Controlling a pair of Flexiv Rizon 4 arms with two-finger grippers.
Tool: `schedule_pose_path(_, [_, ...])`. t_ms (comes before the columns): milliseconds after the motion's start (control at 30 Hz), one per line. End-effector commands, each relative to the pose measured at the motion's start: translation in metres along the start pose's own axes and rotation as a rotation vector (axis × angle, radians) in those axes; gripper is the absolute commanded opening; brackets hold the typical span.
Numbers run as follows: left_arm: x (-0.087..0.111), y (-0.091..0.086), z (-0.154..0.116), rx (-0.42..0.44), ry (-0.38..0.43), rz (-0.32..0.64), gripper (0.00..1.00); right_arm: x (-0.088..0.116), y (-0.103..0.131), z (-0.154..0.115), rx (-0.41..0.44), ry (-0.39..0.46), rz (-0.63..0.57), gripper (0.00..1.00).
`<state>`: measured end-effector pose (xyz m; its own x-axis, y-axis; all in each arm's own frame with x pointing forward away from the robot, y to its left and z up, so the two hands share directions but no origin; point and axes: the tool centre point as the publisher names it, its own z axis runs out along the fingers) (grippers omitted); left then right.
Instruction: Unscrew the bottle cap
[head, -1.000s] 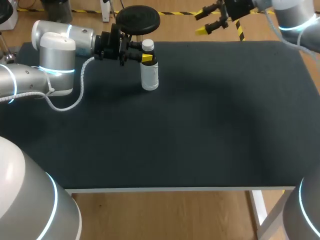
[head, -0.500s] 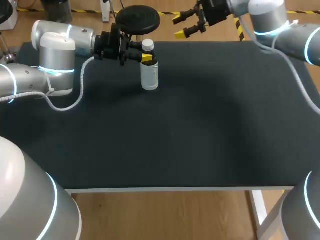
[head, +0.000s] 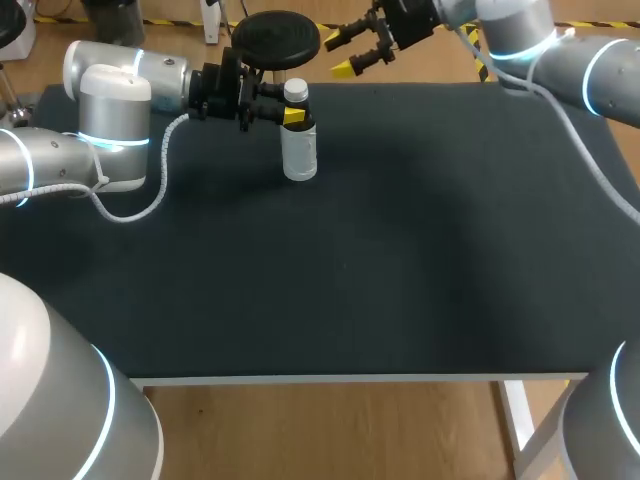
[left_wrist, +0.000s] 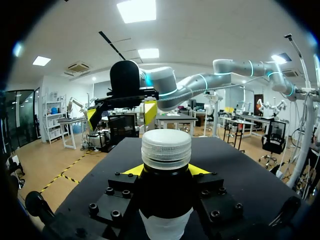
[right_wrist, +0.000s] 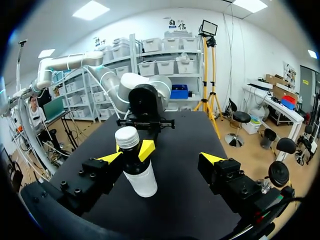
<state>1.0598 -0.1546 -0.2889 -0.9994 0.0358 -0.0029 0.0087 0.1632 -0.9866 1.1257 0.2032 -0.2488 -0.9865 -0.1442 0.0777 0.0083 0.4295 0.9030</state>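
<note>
A white bottle (head: 299, 150) with a white ribbed cap (head: 295, 90) stands upright near the table's back left. My left gripper (head: 290, 115) comes in level from the left, shut on the bottle's neck just under the cap. In the left wrist view the cap (left_wrist: 166, 148) rises between the yellow tips, over the dark neck (left_wrist: 165, 192). My right gripper (head: 340, 55) hangs open in the air over the back edge, right of the bottle and higher than the cap. From the right wrist, the bottle (right_wrist: 137, 172) stands ahead of the open gripper (right_wrist: 162, 159), nearer one finger.
A black mat (head: 400, 230) covers the table. A grey cable (head: 150, 190) loops from my left arm onto the mat beside the bottle. A black round stool (head: 276, 38) stands just past the back edge, behind the bottle.
My right arm has swung left along the back edge toward the bottle, its gripper still open. The left gripper and the bottle have not moved.
</note>
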Motion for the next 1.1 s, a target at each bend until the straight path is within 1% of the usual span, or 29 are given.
schedule_pose_path(33, [-0.002,0.001,0.000,0.001,0.005,0.000,0.00,-0.002,0.003,0.006,0.015,0.048,-0.002,1.00])
schedule_pose_path(200, [-0.002,0.001,0.000,0.001,0.005,0.000,0.00,0.002,0.002,0.012,0.021,0.056,0.002,1.00])
schedule_pose_path(567, [-0.002,0.001,0.000,0.001,0.005,0.000,0.00,0.012,0.008,0.028,0.024,0.081,-0.009,1.00])
schedule_pose_path(833, [-0.002,0.001,0.000,0.001,0.005,0.000,0.00,0.016,0.005,0.036,0.029,0.074,0.003,1.00])
schedule_pose_path(1100, [-0.002,0.001,0.000,0.001,0.005,0.000,0.00,0.019,0.010,0.042,0.031,0.054,-0.016,1.00])
